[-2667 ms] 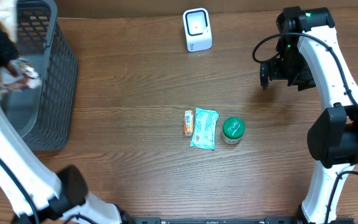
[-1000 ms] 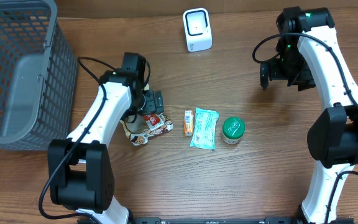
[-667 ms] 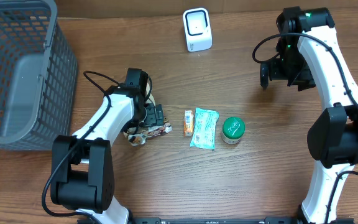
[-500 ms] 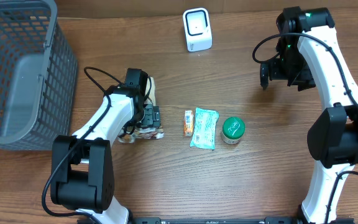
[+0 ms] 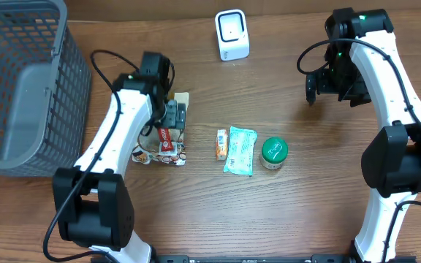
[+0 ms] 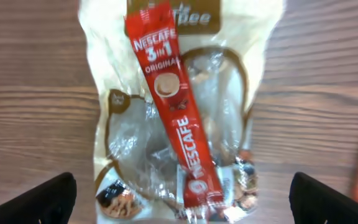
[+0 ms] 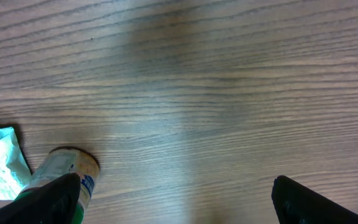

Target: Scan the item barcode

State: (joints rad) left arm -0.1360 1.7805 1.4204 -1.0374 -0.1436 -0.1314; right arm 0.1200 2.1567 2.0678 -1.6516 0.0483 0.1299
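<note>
The left gripper [image 5: 174, 115] has let go and risen, fingers [image 6: 48, 199] spread wide over the coffee pack [image 5: 164, 147]. The pack now lies flat on the table [image 5: 305, 212] beside the left arm, well apart from the scanner [image 5: 232, 34]. It is out of the basket [image 5: 20, 88] but no barcode has been shown, so I judge a fresh grip comes next. Against a second ago, the pack sits further left and turned lengthwise, while the right gripper [image 7: 173, 202], fingers equally spread, stays parked over bare wood, the can [image 5: 274, 151] at the edge of its view.
</note>
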